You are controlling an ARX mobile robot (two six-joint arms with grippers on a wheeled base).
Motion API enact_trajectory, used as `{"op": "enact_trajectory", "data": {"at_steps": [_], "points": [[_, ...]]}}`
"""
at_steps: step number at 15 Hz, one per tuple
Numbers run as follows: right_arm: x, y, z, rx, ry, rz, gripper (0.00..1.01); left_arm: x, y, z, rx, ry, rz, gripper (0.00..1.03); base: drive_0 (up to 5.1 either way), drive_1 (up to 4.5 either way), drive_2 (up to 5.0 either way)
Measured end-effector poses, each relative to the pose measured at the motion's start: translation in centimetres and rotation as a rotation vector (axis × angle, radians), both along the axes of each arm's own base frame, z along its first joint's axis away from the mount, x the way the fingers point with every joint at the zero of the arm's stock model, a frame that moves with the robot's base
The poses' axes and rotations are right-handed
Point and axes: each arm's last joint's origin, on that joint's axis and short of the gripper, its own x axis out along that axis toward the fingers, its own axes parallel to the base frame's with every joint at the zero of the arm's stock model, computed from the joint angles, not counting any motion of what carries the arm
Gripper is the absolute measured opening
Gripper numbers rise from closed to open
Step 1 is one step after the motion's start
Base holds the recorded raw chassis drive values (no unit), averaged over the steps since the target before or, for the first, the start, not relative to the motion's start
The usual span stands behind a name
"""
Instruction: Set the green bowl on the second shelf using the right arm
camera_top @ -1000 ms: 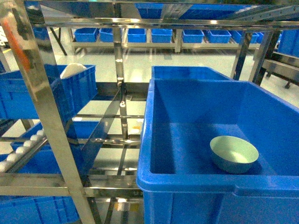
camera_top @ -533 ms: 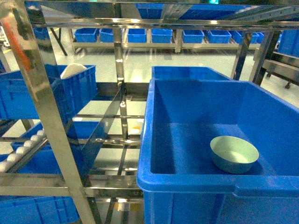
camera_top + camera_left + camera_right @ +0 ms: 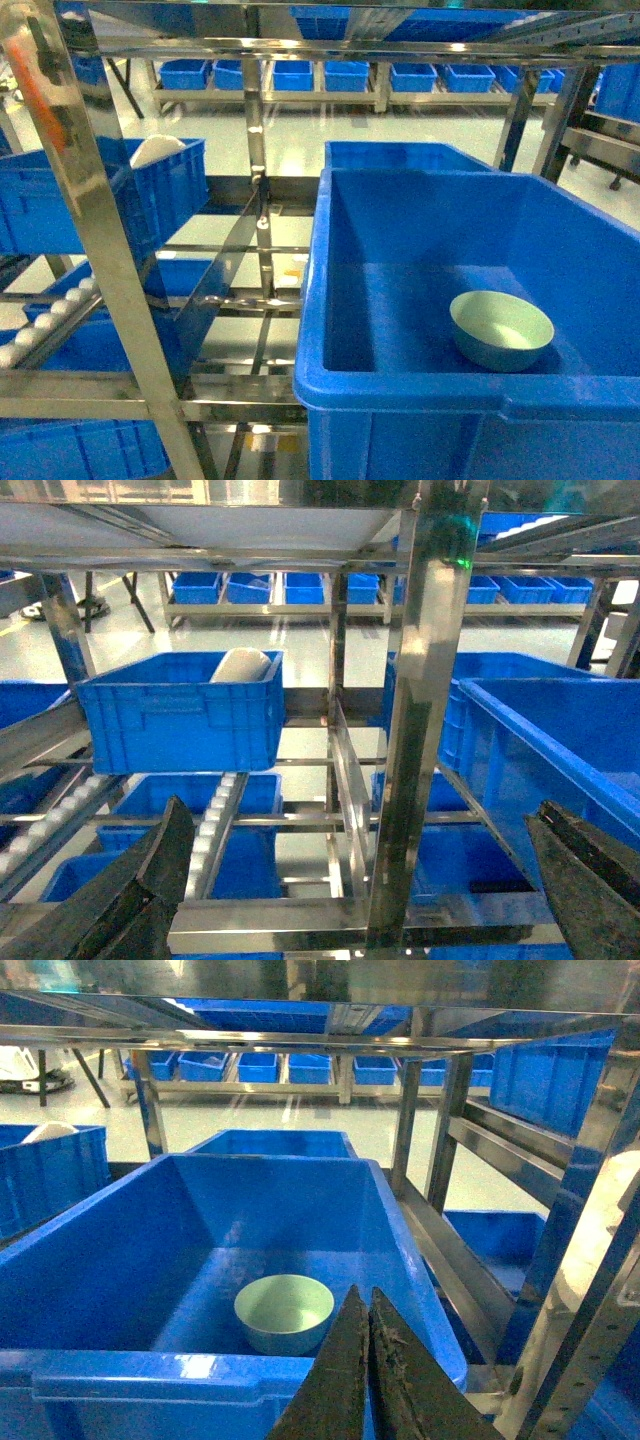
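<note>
Right end effector [image 3: 366, 1360] closed, seemingly short of green bowl [image 3: 284, 1313]

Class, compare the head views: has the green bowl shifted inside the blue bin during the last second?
No. The green bowl sits in the same spot near the front right of the blue bin, at the same gap from its front rim.

No readable text, labels, brands, numbers or signs anywhere

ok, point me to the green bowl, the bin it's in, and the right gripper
green bowl [image 3: 502, 328], head view, on its pale inside.
blue bin [image 3: 400, 392], head view, on the near rim.
right gripper [image 3: 366, 1360], right wrist view, on the seam where its two dark fingers meet, shut.
</note>
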Motion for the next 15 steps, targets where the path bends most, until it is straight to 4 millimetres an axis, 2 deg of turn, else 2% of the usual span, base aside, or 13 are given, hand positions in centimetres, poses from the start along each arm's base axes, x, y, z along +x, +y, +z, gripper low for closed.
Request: {"op": "enact_trajectory", "data": {"at_steps": [1,2,7,9,15], "points": [[0.00,0.00,0.03,0.000,-0.002,0.000,0.02,0.00,0.00,0.01,0.000,-0.001,0.000,0.98,0.0,0.00,0.0],[0.00,0.00,0.02,0.000,-0.002,-0.001,0.10,0.00,0.00,0.01,0.000,-0.001,0.000,0.98,0.0,0.00,0.0],[0.00,0.00,0.03,0.000,-0.002,0.000,0.76,0.00,0.00,0.01,0.000,-0.001,0.000,0.98,0.0,0.00,0.0],[0.00,0.00,0.02,0.000,-0.002,0.000,0.99,0.00,0.00,0.00,0.000,-0.001,0.000,0.98,0.0,0.00,0.0],[0.00,0.00,0.02,0.000,-0.002,0.000,0.98,0.00,0.00,0.00,0.000,-0.001,0.000,0.98,0.0,0.00,0.0]]}}
